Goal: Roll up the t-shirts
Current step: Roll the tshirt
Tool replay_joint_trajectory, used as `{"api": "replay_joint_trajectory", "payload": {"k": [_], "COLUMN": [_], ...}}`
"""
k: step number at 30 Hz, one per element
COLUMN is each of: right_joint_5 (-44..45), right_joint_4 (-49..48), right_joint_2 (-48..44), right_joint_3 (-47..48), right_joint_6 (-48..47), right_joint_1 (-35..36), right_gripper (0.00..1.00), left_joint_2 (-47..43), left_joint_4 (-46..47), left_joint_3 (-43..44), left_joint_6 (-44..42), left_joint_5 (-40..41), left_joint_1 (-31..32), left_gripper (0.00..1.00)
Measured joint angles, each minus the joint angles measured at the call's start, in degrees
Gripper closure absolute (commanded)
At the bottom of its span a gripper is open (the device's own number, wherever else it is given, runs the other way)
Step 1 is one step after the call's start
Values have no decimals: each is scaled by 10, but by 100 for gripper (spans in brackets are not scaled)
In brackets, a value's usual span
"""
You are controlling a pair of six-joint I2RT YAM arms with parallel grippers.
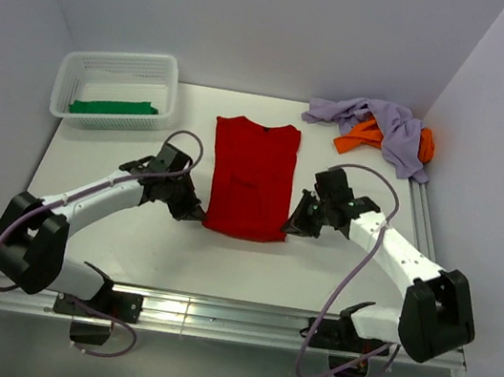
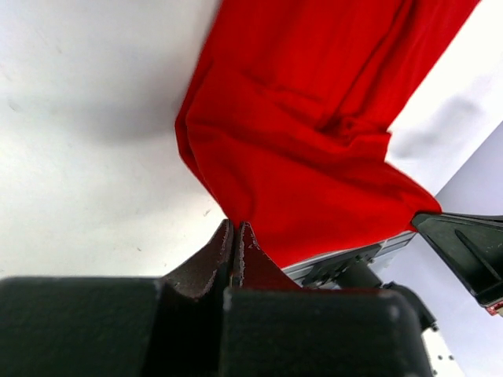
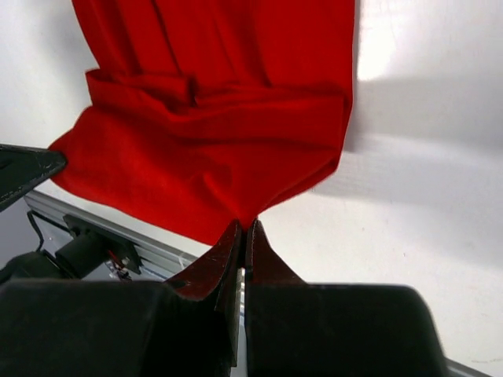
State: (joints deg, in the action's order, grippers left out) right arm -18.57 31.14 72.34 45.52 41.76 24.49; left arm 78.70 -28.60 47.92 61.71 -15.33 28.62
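Observation:
A red t-shirt [image 1: 252, 179] lies folded into a long strip mid-table, collar at the far end. My left gripper [image 1: 199, 214] is shut on its near left corner, and my right gripper [image 1: 290, 224] is shut on its near right corner. In the left wrist view the red t-shirt [image 2: 306, 133] rises from the closed gripper tips [image 2: 236, 224]. The right wrist view shows the red t-shirt [image 3: 212, 126] pinched at the gripper tips [image 3: 244, 226], its near hem lifted slightly. A green t-shirt [image 1: 113, 108] lies in the basket. Lavender t-shirt [image 1: 379, 123] and orange t-shirt [image 1: 362, 137] are heaped at the far right.
A white mesh basket [image 1: 117, 69] stands at the far left corner. The table's metal front rail [image 1: 211, 317] runs along the near edge. Walls close in on the left, back and right.

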Motion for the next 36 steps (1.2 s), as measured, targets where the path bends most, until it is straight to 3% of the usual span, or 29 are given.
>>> {"api": "replay_joint_trajectory", "payload": {"k": [12, 29, 32, 35, 36], "right_joint_5": [-8, 5, 9, 9, 10], "right_joint_4": [6, 5, 2, -3, -7], "right_joint_2": [126, 272, 286, 288, 287], "right_joint_3": [108, 207, 217, 217, 217], "right_joint_6": [-27, -28, -26, -20, -18], "right_joint_1": [-30, -55, -61, -67, -69], "right_gripper": [100, 98, 92, 67, 60], "left_joint_2": [117, 297, 305, 307, 307], "left_joint_4": [-14, -12, -12, -10, -10], "left_joint_3": [117, 235, 242, 245, 245], "left_joint_6": [-42, -69, -70, -70, -71], "left_joint_5": [-48, -62, -63, -63, -63], "left_joint_1": [-72, -90, -93, -97, -97], "left_gripper": [100, 100, 99, 85, 72]}}
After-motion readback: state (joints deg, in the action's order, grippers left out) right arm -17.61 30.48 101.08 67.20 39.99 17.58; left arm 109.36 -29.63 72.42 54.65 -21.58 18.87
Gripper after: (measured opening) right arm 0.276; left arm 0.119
